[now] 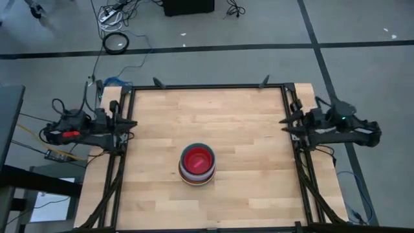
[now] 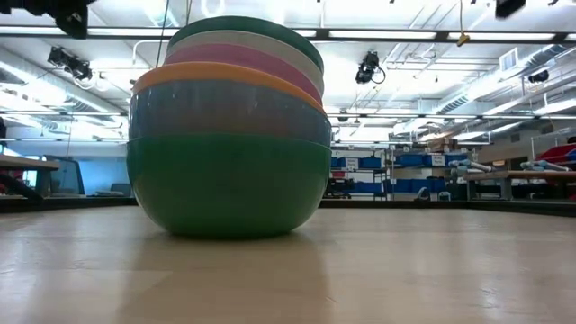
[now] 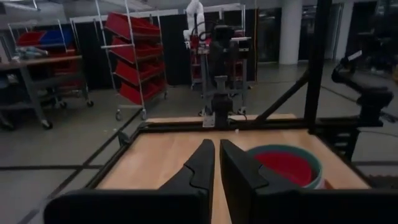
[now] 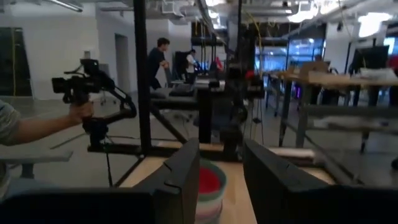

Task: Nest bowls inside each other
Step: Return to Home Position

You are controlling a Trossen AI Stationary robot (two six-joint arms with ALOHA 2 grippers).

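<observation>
The bowls point(image 1: 197, 165) stand nested in one stack at the middle of the wooden table, toward its near edge. A red bowl point(image 1: 198, 157) is innermost, and the green bowl point(image 2: 229, 184) at the bottom rests on the wood by its base. Orange, pink, white and teal rims show above it. The stack also shows in the left wrist view point(image 3: 286, 165) and the right wrist view point(image 4: 208, 186). My left gripper point(image 1: 134, 123) hangs at the table's left edge, its fingers point(image 3: 217, 149) a narrow slit apart and empty. My right gripper point(image 1: 283, 123) hangs at the right edge, open point(image 4: 221, 162) and empty.
Black frame rails point(image 1: 119, 162) run along the table's left, right and far edges. Bare wood point(image 1: 246, 110) lies all around the stack. Beyond the table a person's hand point(image 4: 81, 112) holds a black jointed arm, and other people stand farther back in the room.
</observation>
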